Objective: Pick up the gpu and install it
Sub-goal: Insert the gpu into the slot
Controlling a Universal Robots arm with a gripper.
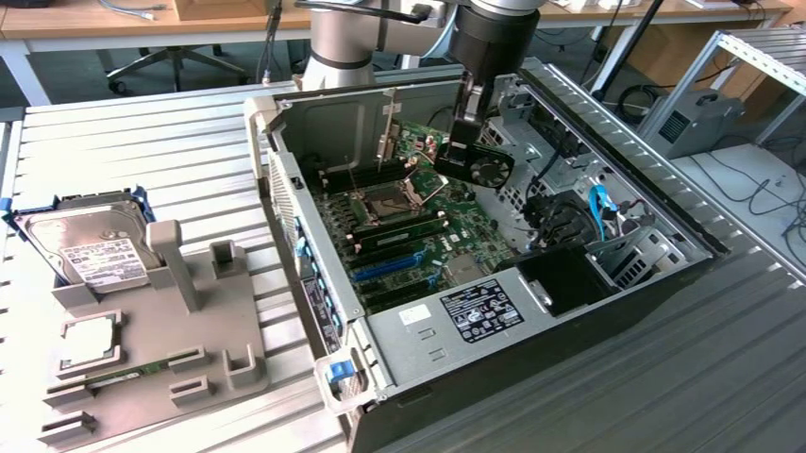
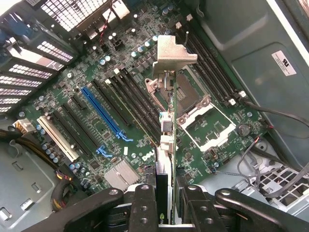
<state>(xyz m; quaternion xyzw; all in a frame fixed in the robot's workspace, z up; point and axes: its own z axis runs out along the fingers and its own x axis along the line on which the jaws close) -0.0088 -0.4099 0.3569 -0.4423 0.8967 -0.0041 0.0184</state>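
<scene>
The gpu (image 1: 485, 168) hangs inside the open computer case (image 1: 416, 396), above the motherboard (image 1: 403, 226) and near its processor socket. Its black round fan faces the exterior camera. My gripper (image 1: 463, 142) comes down from above and is shut on the card's upper edge. In the wrist view the gpu (image 2: 170, 140) is seen edge-on, running away from my gripper (image 2: 168, 212), and its silver end bracket (image 2: 173, 52) is at the far end. It hovers over the socket area of the motherboard (image 2: 96, 145), apart from the long blue slot (image 2: 104, 113).
A grey holder (image 1: 164, 321) lies at the exterior view's left with a hard drive (image 1: 89, 247), a processor chip (image 1: 91, 342) and a memory stick (image 1: 116, 379). Cables (image 1: 592, 209) and drive cages crowd the case's right side. Its walls stand close around the card.
</scene>
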